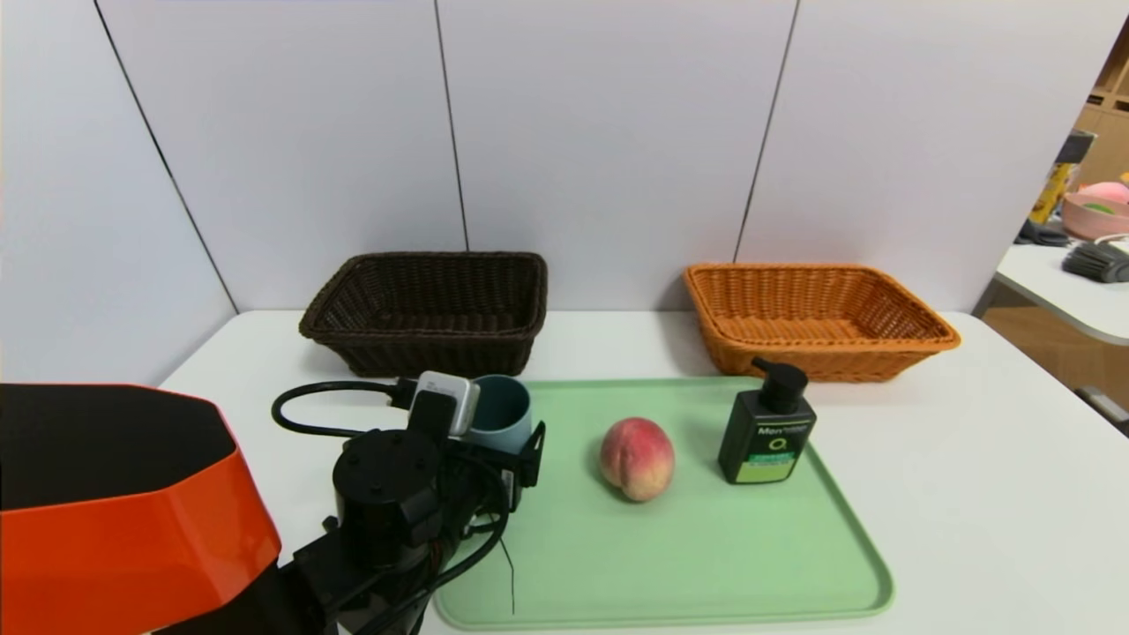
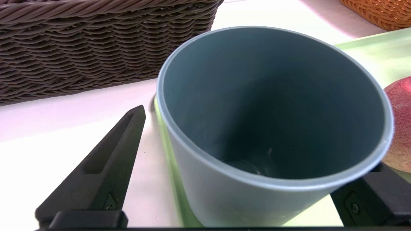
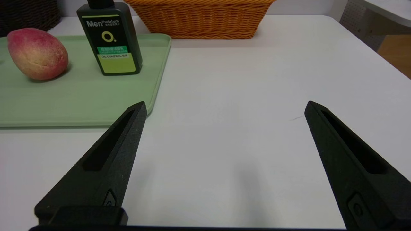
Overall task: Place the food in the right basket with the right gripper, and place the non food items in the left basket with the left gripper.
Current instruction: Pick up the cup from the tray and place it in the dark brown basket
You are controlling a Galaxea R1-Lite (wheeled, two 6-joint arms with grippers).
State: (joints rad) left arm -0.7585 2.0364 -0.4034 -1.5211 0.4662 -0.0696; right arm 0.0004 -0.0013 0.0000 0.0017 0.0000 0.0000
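1. Two tools were spread wide: the left tool (image 2: pixel 257 154) had a finger on each side of the grey-blue cup (image 2: pixel 273 112), and the right tool (image 3: pixel 224 109) hung over the desk (image 3: pixel 240 80).
2. On the green tray (image 1: pixel 706 547) sat the peach (image 1: pixel 637 459) and pump bottle (image 1: pixel 766 428).
3. Far back stood the dark brown basket (image 1: pixel 428 309) and the orange basket (image 1: pixel 816 317).

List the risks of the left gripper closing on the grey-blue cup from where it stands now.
1. The left gripper is open with the cup between its fingers; one finger sits clear of the wall, so an uneven squeeze might tip the cup.
2. The cup stands at the edge of the green tray, where it might catch on the lip.
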